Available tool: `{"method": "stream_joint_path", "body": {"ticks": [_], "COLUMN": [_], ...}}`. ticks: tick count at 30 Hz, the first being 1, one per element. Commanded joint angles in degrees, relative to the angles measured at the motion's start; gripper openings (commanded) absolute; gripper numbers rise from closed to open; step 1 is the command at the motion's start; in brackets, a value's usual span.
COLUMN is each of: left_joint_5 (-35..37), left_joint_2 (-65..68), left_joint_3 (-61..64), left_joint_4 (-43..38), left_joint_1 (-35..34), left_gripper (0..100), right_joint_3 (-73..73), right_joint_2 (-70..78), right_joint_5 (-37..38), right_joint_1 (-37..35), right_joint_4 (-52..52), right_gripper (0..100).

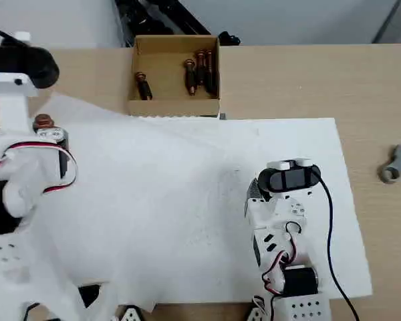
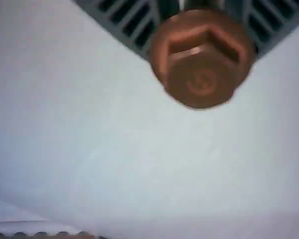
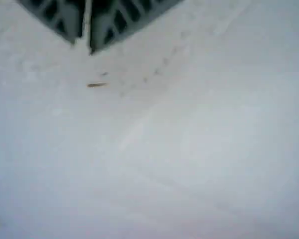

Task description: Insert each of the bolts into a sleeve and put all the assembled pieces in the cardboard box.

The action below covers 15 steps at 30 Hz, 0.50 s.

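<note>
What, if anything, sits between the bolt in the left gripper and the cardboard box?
Nothing visible. The left gripper holds the bolt at the left edge of the white sheet. From there to the near wall of the cardboard box there is just bare sheet. The right arm sits well off that line.

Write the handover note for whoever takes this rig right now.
Left gripper: shut on a copper bolt, at the white sheet's left edge.
Right gripper: shut, empty, low over the sheet.
Cardboard box: several assembled pieces lie inside.
Left to do: box the held bolt; whether it already wears a sleeve cannot be told.
A grey part lies right of the sheet.
</note>
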Motion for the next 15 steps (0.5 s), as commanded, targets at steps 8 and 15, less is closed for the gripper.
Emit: {"method": "stream_joint_path", "body": {"ticks": [8,15], "left_joint_5": [-0.3,-0.3], "left_joint_2": [-1.3,-1.3], "left_joint_3": [-0.1,-0.1], "left_joint_4": [0.7,0.7], "left_joint_1": [-1.2,-1.0], "left_gripper": [1,1], "right_joint_3": [0.8,0.8], "right_joint_2": [0.4,0.4], "right_joint_5": [0.4,0.4], "right_joint_1": [-0.5,-0.5], "right_joint_4": [0.2,0.2], "right_gripper": [0.3,0.3]}}
